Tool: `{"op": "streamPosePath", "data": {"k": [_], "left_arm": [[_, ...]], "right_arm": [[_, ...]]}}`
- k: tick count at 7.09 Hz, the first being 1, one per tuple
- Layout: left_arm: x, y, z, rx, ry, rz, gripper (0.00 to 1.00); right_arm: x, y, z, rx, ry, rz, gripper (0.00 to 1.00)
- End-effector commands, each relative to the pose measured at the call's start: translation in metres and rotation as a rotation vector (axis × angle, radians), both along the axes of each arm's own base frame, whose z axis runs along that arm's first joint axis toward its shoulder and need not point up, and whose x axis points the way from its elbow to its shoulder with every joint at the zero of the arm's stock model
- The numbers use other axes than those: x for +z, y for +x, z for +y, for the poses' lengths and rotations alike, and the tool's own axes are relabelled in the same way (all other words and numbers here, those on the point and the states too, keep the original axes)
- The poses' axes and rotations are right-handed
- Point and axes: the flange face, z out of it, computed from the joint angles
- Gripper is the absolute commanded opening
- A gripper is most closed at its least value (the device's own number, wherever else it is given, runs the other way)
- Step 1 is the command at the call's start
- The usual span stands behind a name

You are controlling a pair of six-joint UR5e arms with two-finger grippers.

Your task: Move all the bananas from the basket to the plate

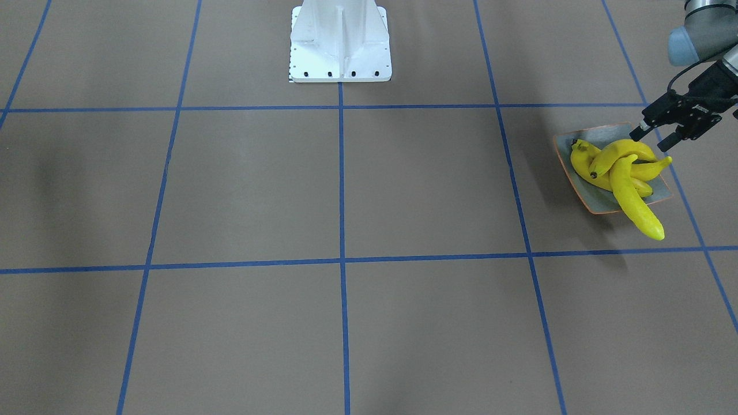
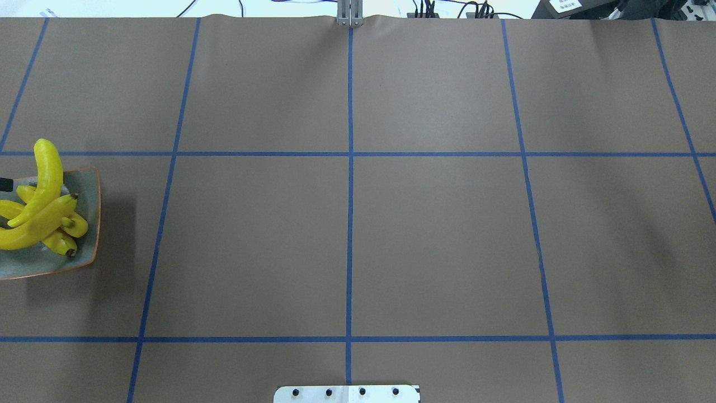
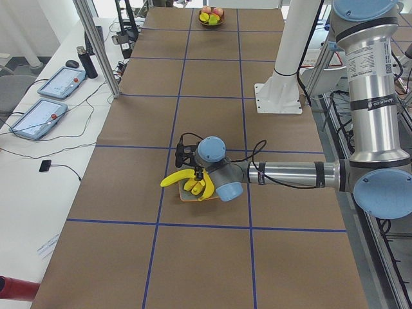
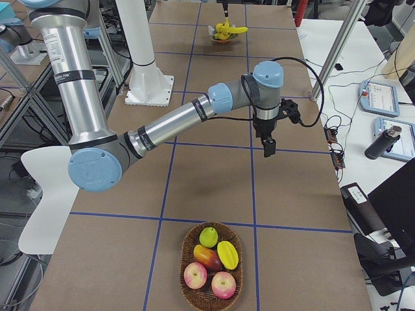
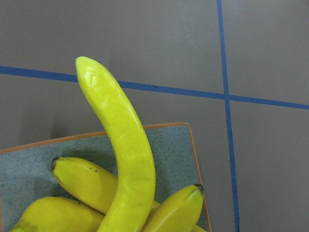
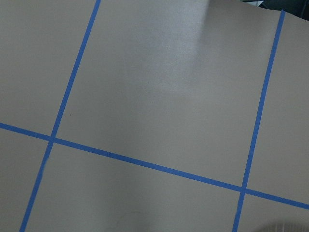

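Note:
Several yellow bananas [image 1: 620,170] lie piled on the grey-green plate [image 1: 605,136] with the orange rim. The longest one [image 5: 125,154] lies on top and sticks out over the plate's edge. My left gripper [image 1: 651,139] hovers just beside the pile, at the plate's edge nearest the robot, open with nothing between its fingers. The woven basket [image 4: 241,272] stands at the table's other end and holds other fruit, with no banana showing in it. My right gripper [image 4: 268,146] hangs over bare table, and whether it is open or shut I cannot tell.
The robot's white base [image 1: 340,46] stands at the middle of the table's near edge. Brown paper with blue tape lines [image 2: 349,168] covers the table. In the side views, tablets and cables [image 3: 55,96] lie on a side bench.

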Motion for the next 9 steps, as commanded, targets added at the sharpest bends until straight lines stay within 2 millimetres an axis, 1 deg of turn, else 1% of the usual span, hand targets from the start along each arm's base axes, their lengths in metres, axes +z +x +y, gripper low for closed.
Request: {"op": "streamPosePath", "data": {"k": [1,2,3,4,5,6,7,8,9], "left_arm": [[-0.021,-0.027,0.0,-0.018,0.029,0.038,1.0],[-0.021,-0.036,0.0,-0.031,0.037,0.038,1.0],[-0.019,-0.036,-0.001,-0.003,0.113,0.008,1.0],[-0.014,-0.044,-0.004,-0.002,0.15,-0.027,1.0],[-0.007,-0.05,-0.008,0.018,0.206,-0.079,1.0],[0.003,-0.068,-0.015,0.037,0.25,-0.147,1.0],[0.013,-0.085,-0.021,0.055,0.297,-0.228,1.0],[0.026,-0.092,-0.029,0.082,0.325,-0.334,1.0],[0.037,-0.093,-0.032,0.122,0.306,-0.383,1.0]], "right_arm": [[0.001,0.008,0.0,0.008,0.001,-0.007,1.0],[0.006,0.016,-0.001,0.017,-0.005,-0.005,1.0],[0.016,0.029,-0.003,0.016,-0.003,0.003,1.0],[0.034,0.046,-0.005,0.002,0.002,0.015,1.0],[0.055,0.067,-0.007,-0.018,0.009,0.027,1.0],[0.077,0.088,-0.006,-0.033,0.01,0.036,1.0],[0.098,0.108,0.0,-0.04,0.006,0.042,1.0],[0.12,0.125,0.006,-0.021,-0.027,0.043,1.0],[0.14,0.13,0.018,-0.017,-0.059,0.045,1.0]]}}
